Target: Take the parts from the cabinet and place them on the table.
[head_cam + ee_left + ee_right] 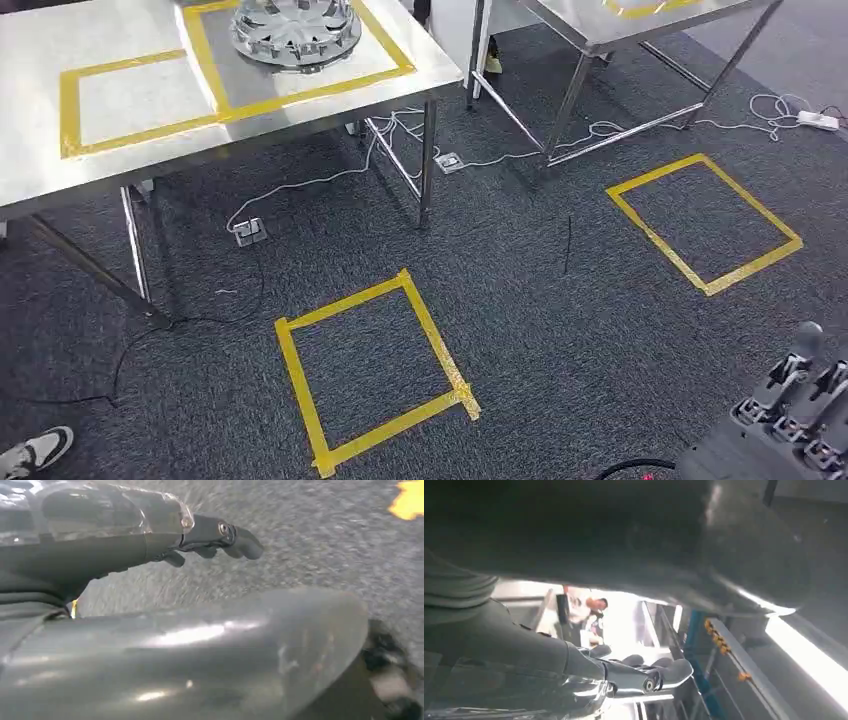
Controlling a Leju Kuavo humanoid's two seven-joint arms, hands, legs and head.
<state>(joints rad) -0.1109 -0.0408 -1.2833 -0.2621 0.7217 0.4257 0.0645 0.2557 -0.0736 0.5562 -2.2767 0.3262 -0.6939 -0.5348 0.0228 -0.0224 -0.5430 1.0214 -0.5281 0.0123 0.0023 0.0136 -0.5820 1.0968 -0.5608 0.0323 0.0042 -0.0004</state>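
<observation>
Shoe (35, 448): near left corner, on the carpet.
Left hand (220, 537): over grey carpet, fingers loosely extended, gripping nothing.
Tabletop (130, 150): far left, steel, marked with yellow tape squares.
Silver wheel part (296, 28): on the tabletop, inside the right tape square.
Floor squares (370, 370): yellow tape, one near centre, another far right.
Right hand (800, 400): near right corner, fingers apart, empty.

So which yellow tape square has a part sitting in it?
The right-hand square on the near table, holding the silver wheel cover; its neighbour and both floor squares are bare.
</observation>
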